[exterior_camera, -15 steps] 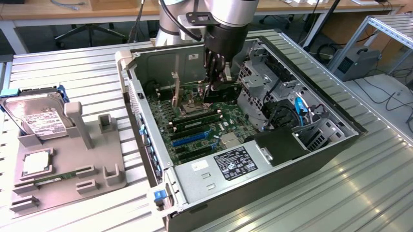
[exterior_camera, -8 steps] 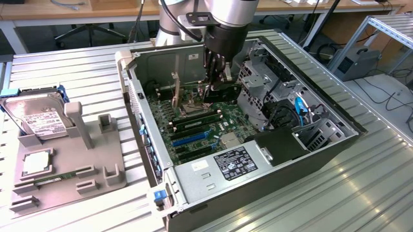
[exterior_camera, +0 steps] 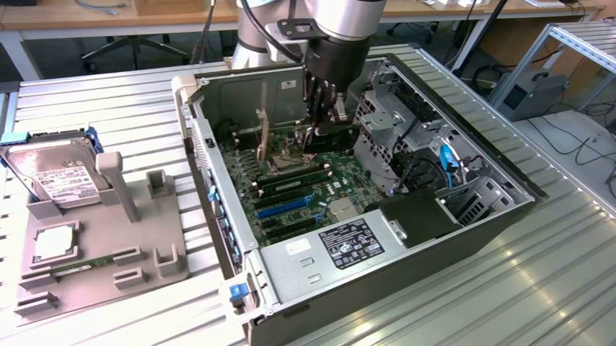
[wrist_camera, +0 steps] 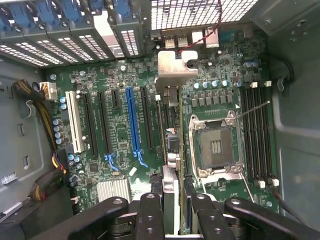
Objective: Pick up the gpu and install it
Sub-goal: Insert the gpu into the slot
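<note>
One ribbed metal desk (exterior_camera: 115, 108) carries an open computer case (exterior_camera: 481, 223); the arm reaches straight down inside, its pincer (wrist_camera: 172, 200) clenched edgewise on the gpu (wrist_camera: 171, 145) above the motherboard (wrist_camera: 115, 130).

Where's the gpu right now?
The gpu is edge-on in the gripper, inside the open computer case above the motherboard, between the blue slot and the CPU socket.

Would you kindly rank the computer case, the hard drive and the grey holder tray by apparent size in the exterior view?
1. Computer case, clearly largest.
2. Grey holder tray.
3. Hard drive, smallest, standing in the tray's far end.
</note>
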Controlling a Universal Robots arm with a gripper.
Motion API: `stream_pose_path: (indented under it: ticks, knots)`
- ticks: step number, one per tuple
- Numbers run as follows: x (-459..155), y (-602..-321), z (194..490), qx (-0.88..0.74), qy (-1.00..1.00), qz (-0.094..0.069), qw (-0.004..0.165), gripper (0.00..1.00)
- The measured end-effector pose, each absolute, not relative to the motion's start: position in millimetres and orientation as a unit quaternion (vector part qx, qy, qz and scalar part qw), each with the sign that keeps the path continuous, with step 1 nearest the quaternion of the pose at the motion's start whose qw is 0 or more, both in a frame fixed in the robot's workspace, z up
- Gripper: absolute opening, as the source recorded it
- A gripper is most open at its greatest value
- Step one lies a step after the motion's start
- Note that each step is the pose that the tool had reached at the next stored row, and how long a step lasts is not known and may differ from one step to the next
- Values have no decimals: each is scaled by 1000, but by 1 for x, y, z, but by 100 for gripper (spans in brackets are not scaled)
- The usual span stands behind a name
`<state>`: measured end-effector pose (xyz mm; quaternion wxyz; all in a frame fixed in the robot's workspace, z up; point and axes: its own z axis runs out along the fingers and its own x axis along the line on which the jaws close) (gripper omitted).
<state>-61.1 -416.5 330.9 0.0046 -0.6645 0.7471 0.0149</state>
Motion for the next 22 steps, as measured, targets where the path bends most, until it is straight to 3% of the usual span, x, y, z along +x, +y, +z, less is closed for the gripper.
stream_pose_path:
  ticks: [22]
  knots:
    - [-61,-417,330,-678,735,15,4,27]
